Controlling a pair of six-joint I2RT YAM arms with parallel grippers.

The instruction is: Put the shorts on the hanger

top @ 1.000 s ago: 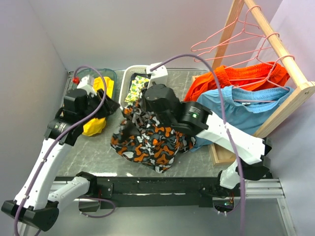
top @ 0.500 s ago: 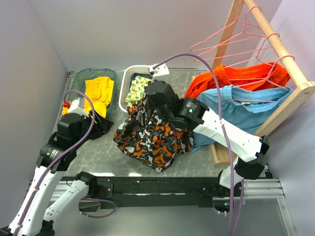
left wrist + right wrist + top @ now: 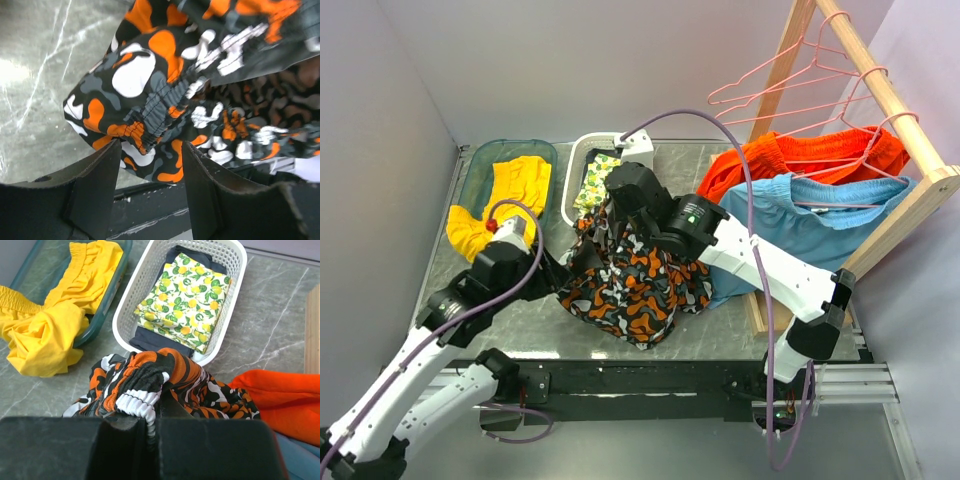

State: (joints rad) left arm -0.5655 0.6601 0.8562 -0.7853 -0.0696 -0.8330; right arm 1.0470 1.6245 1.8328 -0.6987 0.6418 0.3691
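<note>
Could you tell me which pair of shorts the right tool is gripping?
The black camouflage shorts with orange, white and grey blotches, pinched in the shut right tool; the plain orange shorts and light-blue shorts are not held.

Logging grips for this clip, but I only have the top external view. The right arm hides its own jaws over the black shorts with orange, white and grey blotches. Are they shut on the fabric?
Observer: Yes. The right wrist view shows the right jaws shut on a bunched fold of the black blotch-patterned fabric shorts, at a white ribbed edge.
Operator: And the left jaws?
Observer: Open, pinching nothing; the shorts' gathered elastic waistband lies in front of the gap.
Operator: Anything under the lemon-print cloth in the white plastic mesh basket?
Observer: A dark folded garment.
</note>
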